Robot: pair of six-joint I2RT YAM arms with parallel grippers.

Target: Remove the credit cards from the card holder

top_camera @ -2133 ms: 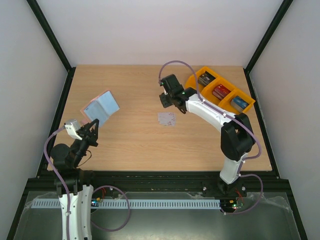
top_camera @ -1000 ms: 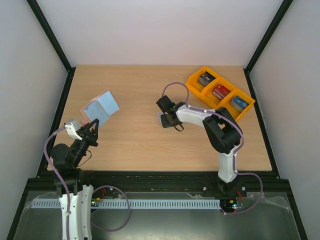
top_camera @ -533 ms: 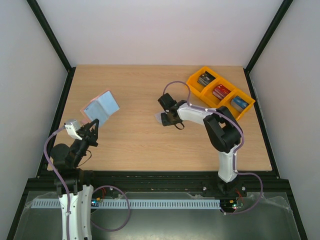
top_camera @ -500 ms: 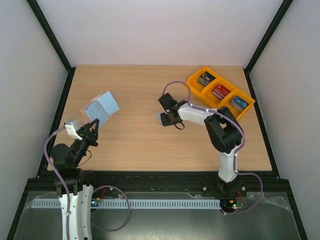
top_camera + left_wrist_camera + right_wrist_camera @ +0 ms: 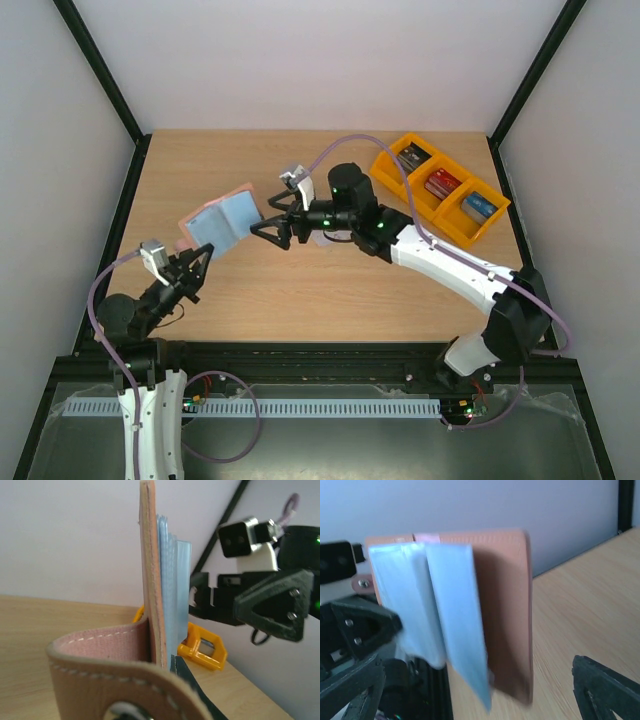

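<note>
My left gripper (image 5: 193,264) is shut on the lower edge of the card holder (image 5: 222,221) and holds it upright above the table's left half. The holder is pinkish-tan outside (image 5: 505,605) with light blue pockets (image 5: 450,625) facing right. The left wrist view shows it edge-on (image 5: 148,580). My right gripper (image 5: 274,226) hangs open just right of the holder, both fingers apart and touching nothing. A whitish credit card (image 5: 322,239) lies on the table, mostly hidden under my right wrist. The blurred pockets do not show whether a card sits in them.
Three joined orange bins (image 5: 455,200) holding dark, red and blue boxes stand at the back right. My right arm stretches across the table's middle from the near right corner. Black frame posts run along both sides of the table.
My right gripper rose off the card on the table, swung left to the holder and opened. The left arm shifted the holder a little to the right.
</note>
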